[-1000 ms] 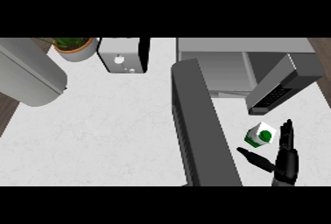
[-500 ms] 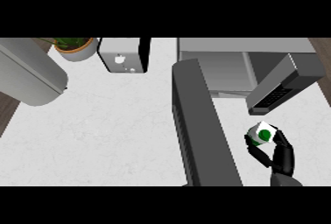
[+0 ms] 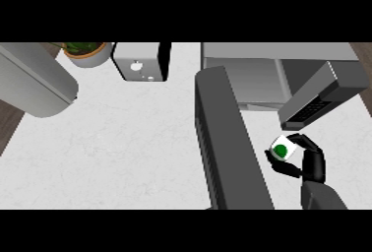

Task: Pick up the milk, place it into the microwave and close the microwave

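There's the milk (image 3: 283, 147), over the right side of the desk (image 3: 123, 147), with the right robot hand (image 3: 311, 161) clamped on it, fingers and thumb curled round the carton. The open microwave (image 3: 251, 81) sits at its 12 o'clock, and the dark door (image 3: 227, 142) is swung out just at its 9 o'clock. Well off at 10 o'clock stand a white appliance (image 3: 141, 61) and a potted plant (image 3: 87, 51).

No writing can be read anywhere; the milk carton (image 3: 283, 147) bears only a plain green mark.
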### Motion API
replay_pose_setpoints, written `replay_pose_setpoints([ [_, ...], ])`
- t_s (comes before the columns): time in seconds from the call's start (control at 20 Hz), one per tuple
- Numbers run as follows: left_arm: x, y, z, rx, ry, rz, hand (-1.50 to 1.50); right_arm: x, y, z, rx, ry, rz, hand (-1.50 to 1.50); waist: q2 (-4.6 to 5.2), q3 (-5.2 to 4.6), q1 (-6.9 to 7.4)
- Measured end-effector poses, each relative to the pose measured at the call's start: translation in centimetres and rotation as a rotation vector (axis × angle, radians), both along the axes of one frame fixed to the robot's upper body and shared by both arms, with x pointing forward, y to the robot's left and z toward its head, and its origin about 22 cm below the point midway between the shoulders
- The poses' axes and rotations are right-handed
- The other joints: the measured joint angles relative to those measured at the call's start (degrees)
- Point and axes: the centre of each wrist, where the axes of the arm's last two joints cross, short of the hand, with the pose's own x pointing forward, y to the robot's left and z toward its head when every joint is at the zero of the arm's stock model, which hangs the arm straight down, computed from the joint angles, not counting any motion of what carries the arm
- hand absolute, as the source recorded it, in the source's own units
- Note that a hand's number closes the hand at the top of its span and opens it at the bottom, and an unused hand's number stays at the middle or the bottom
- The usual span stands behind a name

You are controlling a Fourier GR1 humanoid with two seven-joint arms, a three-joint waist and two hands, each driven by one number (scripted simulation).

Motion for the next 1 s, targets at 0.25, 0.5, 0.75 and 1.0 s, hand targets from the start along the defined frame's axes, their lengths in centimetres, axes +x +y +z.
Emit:
replay_pose_setpoints([
  [0.25,0.1,0.0,0.0,0.001,-0.012,-0.021,-1.50,2.8,-0.3,2.0,-0.006,-0.013,0.241,1.50,0.16,0.09,0.73],
  [0.5,-0.1,0.2,-0.1,-0.012,-0.010,-0.015,-1.50,4.1,-0.1,3.0,0.048,-0.011,0.411,1.50,0.05,0.06,0.30],
  [0.75,-0.7,0.7,-0.3,-0.016,-0.003,-0.006,-1.50,5.7,2.1,4.2,0.071,-0.038,0.518,1.50,-0.28,-0.03,-0.46],
  [1.0,-0.6,1.5,-0.3,-0.013,0.003,0.019,-1.50,6.9,3.7,5.9,0.063,-0.081,0.563,1.50,-0.37,-0.07,-1.09],
])
